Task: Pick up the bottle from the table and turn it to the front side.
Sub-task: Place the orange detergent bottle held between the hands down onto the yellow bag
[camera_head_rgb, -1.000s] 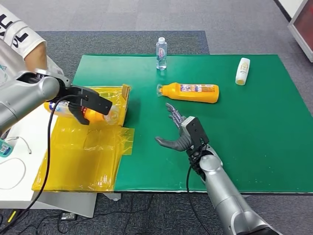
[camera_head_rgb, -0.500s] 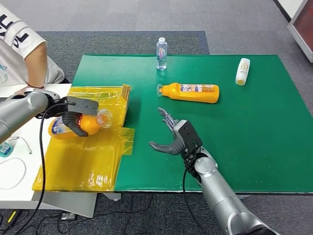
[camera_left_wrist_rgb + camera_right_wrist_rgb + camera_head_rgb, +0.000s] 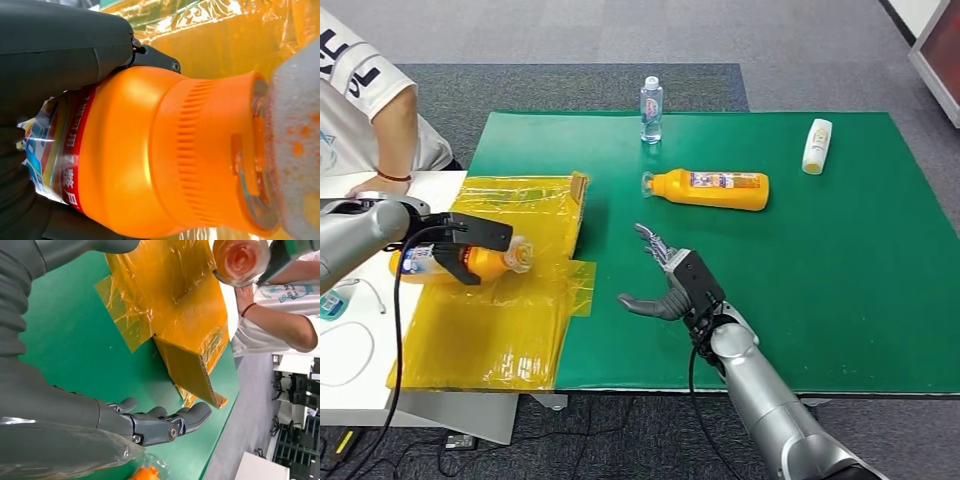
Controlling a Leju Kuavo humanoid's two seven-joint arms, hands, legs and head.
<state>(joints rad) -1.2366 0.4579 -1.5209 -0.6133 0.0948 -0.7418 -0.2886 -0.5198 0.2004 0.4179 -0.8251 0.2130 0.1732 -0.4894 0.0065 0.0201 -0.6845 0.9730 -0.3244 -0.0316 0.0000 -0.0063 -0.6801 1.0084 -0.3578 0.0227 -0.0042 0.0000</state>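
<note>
On the green desk [image 3: 848, 250] a second orange bottle lies. Our left hand [image 3: 460, 245] grasps the orange bottle [image 3: 482, 262] above yellow film [image 3: 509, 320]; turning may slip it. Right hand [image 3: 671, 285] hangs released.

Left hand [image 3: 460, 245] carried orange bottle [image 3: 482, 262] leftward and lower; right hand [image 3: 669, 285] drew back slightly.

Orange bottles on green and yellow

The held bottle [image 3: 460, 261] was orange, red-banded; yellow film [image 3: 509, 310] lay beside the green mat [image 3: 848, 260].
</note>
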